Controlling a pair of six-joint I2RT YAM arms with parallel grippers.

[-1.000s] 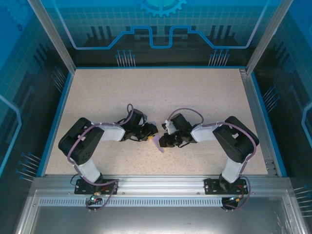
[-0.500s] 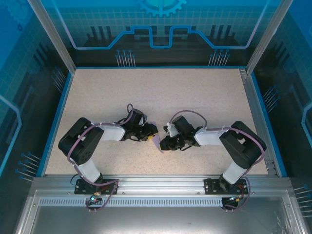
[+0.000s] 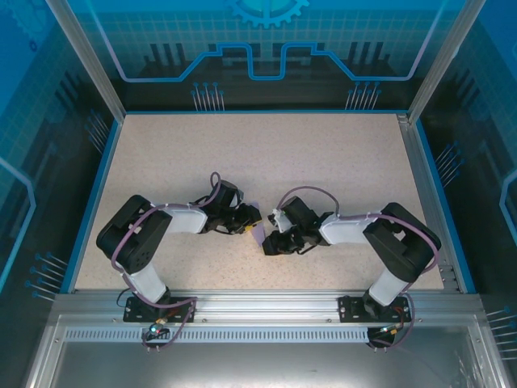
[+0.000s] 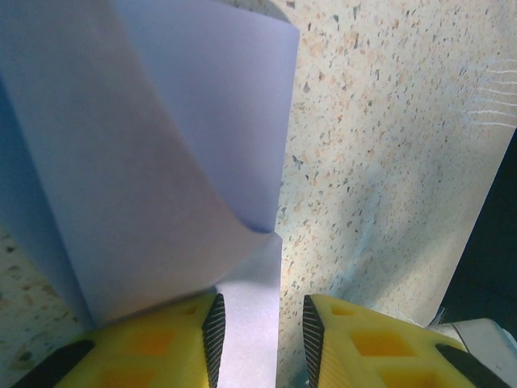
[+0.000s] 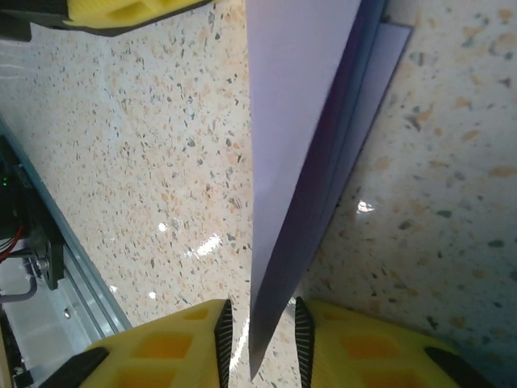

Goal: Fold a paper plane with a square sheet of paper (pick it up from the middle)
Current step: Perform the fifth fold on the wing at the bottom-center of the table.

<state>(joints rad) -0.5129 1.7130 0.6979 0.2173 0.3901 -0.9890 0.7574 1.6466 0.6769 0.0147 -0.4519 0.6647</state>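
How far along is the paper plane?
Done: the paper is bent double. In hand: it stands between the parted jaws of the left end effector and right end effector. To do: wings; narrow dart shape already.

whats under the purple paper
Speckled table shows beside the paper, and a second layer of it peeks out in the right wrist view. The tabletop directly beneath is covered.
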